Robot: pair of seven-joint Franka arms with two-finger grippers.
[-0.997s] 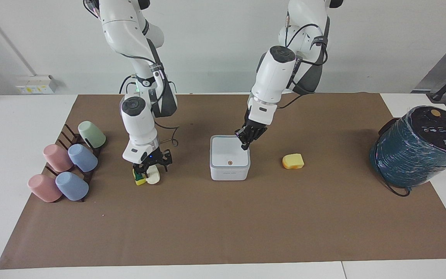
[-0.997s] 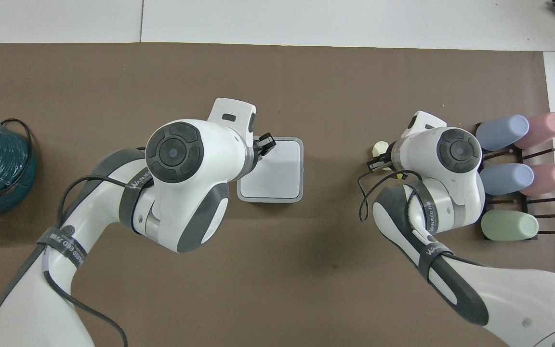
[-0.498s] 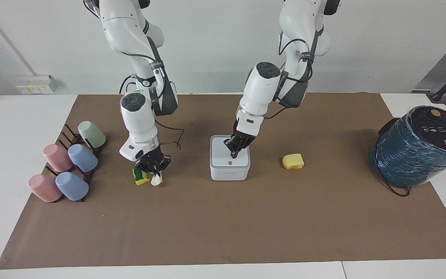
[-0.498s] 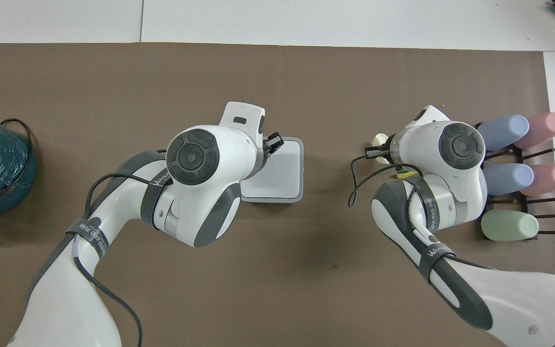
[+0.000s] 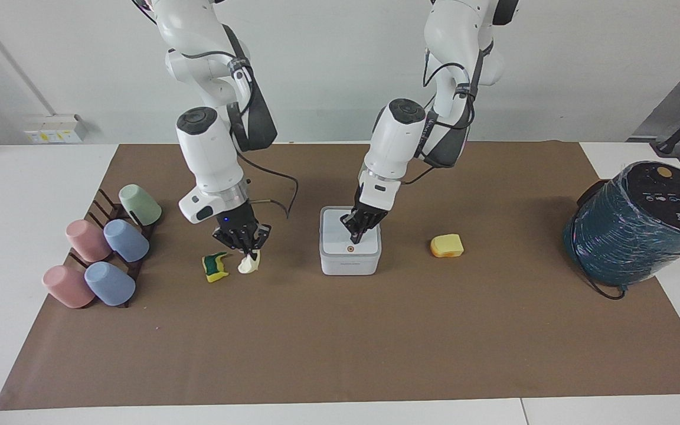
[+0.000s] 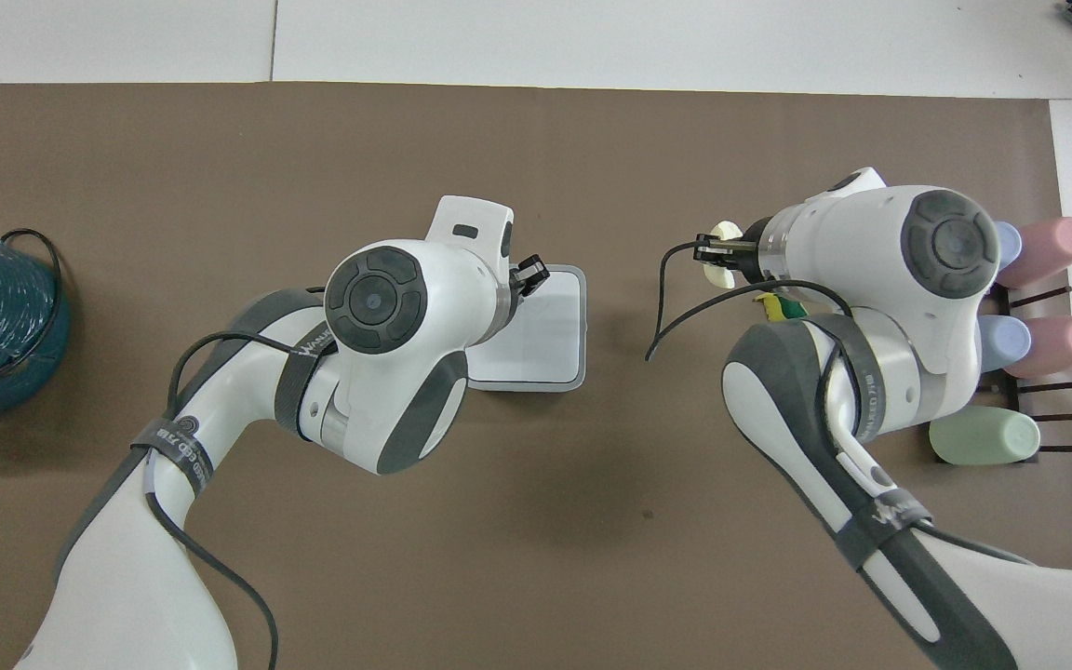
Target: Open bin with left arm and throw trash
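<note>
The white bin stands mid-mat with its grey-rimmed lid down; in the overhead view only part of the bin shows past the arm. My left gripper is shut, its tips resting on the lid beside the orange dot; the left gripper also shows from above. My right gripper is shut on the cream-white lump, which hangs well above the mat. The yellow-and-green sponge lies beside it. A yellow-orange foam chunk lies toward the left arm's end.
Several pastel cups lie on a dark rack at the right arm's end of the mat. A big dark-teal wrapped cylinder stands at the left arm's end. The brown mat covers the table.
The right gripper closed on the cream lump and lifted it off the mat toward the bin, leaving the sponge. The left gripper slid from the lid's corner to beside the orange dot.
</note>
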